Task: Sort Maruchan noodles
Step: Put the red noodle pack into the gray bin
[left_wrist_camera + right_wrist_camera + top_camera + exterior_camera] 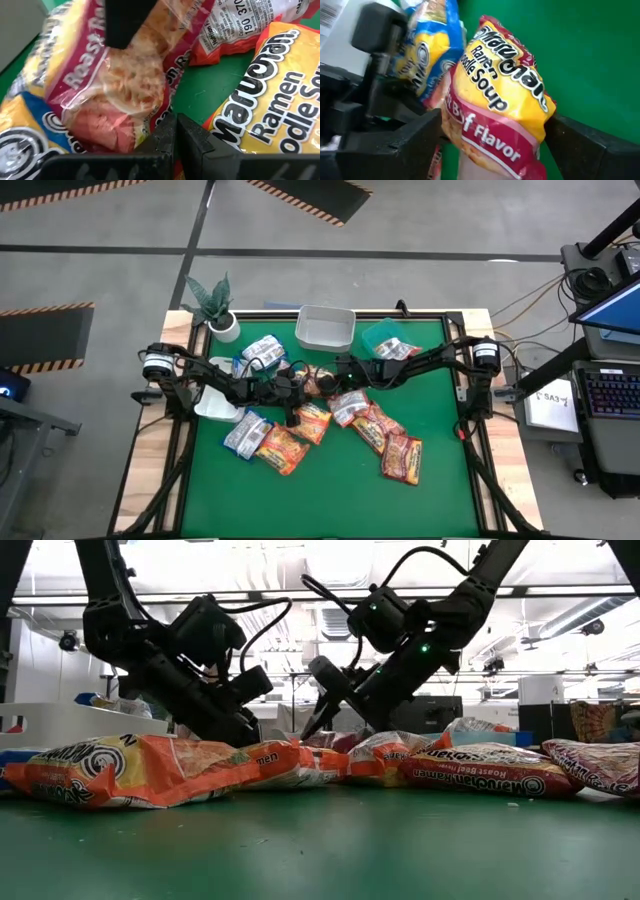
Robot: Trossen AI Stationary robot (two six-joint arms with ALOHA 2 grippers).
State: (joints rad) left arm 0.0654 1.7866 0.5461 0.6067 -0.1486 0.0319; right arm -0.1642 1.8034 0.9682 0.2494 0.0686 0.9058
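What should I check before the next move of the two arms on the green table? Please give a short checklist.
1. Right gripper stands wide around the yellow-and-red crinkly plastic beef-flavor ramen packet: ok.
2. Packet lifted off the green table: cannot tell.
3. Left gripper shut, holding nothing: ok.
4. The two grippers apart: not ok, close together over the pile.
5. White rectangular plastic tub free to receive: ok.
6. Loose packets remain on the table: not ok.
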